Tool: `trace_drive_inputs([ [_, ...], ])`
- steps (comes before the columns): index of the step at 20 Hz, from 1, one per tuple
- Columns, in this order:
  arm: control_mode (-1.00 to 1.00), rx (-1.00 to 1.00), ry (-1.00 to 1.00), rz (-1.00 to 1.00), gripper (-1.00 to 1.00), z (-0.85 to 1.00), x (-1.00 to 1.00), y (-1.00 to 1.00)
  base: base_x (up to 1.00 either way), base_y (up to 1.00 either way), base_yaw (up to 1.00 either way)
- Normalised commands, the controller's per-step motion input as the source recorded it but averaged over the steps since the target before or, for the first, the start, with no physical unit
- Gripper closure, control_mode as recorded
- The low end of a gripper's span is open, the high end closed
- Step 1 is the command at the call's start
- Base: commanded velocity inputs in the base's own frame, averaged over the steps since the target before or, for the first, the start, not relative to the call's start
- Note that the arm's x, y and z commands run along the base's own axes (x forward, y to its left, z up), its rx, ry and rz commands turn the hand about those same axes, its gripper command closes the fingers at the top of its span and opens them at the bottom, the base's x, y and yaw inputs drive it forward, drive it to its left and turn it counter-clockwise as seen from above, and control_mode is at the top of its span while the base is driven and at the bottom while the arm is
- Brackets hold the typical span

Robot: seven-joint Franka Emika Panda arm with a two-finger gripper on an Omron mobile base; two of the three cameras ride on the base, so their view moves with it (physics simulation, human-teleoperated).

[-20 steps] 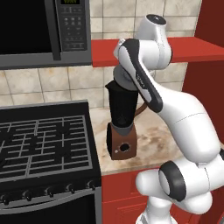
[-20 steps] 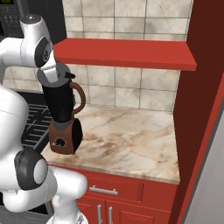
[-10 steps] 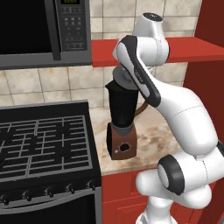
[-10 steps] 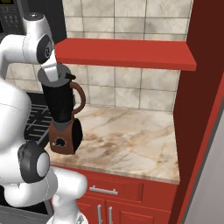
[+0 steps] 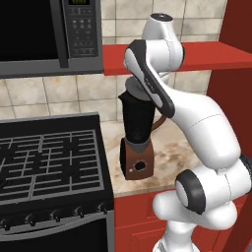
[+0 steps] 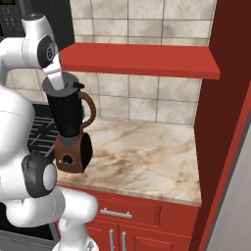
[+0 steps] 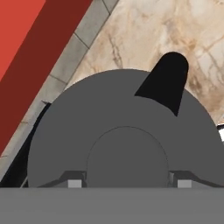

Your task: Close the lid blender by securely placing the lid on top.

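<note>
On the marbled beige bench [image 6: 147,152], we see our pincer [image 7: 127,181] grasping the round dark grey lid [image 7: 109,113] directly atop the tall black blender [image 6: 71,127].

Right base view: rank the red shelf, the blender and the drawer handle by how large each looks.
Largest to smallest:
1. Red shelf, spanning much of the picture's width.
2. Blender, tall, but covering less area.
3. Drawer handle, a thin short bar.
The blender stands nearer the camera than the shelf, so apparent size may flatter it.
</note>
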Motion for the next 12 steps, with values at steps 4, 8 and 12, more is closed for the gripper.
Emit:
trace_drive_inputs([
  [4, -1.00, -0.07, -0.01, 0.00, 1.00, -0.37, 0.00, 0.10, 0.00, 0.00, 0.00],
  [8, -1.00, -0.01, -0.03, 0.00, 1.00, -0.34, 0.07, 0.01, 0.00, 0.00, 0.00],
  [12, -1.00, 0.00, -0.02, 0.00, 1.00, -0.35, 0.28, 0.02, 0.00, 0.00, 0.00],
])
